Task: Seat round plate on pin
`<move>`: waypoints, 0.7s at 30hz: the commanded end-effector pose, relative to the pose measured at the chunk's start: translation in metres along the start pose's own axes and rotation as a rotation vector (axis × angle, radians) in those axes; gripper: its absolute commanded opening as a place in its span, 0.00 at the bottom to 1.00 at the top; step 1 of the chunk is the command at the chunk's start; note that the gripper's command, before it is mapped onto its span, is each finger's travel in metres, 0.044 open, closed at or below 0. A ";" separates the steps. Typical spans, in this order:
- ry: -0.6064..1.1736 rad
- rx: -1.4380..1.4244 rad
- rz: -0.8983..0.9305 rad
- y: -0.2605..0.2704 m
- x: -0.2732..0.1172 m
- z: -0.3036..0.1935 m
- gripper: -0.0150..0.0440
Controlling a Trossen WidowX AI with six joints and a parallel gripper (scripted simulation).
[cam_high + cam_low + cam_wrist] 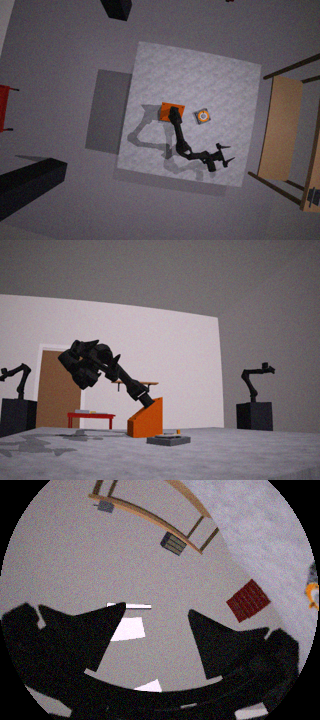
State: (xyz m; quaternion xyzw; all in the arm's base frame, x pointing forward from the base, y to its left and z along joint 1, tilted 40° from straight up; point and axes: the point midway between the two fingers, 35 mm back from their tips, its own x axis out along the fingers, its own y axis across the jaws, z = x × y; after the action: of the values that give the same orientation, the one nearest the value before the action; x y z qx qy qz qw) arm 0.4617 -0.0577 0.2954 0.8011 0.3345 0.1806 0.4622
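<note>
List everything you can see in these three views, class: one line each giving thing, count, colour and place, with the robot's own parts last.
Speckled grey table top: one, pale grey, centre of the top view.
Square grey base: one, dark grey, on the table beside the orange mount.
Round plate with orange ring: one, orange and grey, on the base.
Wooden frame table: one, tan, right of the table.
Red side table: one, red, by the brown door.
Black pedestals with spare arms: two, black, far left and right in the exterior view.
Orange wedge mount: one, orange, under the arm.
Black arm: one, reaching away from the plate.
Gripper: one, black, open, holding nothing.
</note>
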 end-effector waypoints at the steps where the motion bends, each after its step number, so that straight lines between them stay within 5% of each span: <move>1: -0.010 0.001 -0.002 -0.003 0.003 0.002 0.89; 10: -0.315 -0.061 -0.238 -0.119 0.074 0.050 0.49; 15: -0.476 -0.220 -0.595 -0.224 0.088 0.060 0.26; 18: -0.511 -0.309 -0.764 -0.263 0.084 0.058 0.25; 21: -0.526 -0.517 -1.115 -0.329 0.062 0.049 0.25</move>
State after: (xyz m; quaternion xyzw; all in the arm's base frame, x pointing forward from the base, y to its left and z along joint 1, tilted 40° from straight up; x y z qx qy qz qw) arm 0.4515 0.0598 0.0296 0.5253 0.4599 -0.1712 0.6951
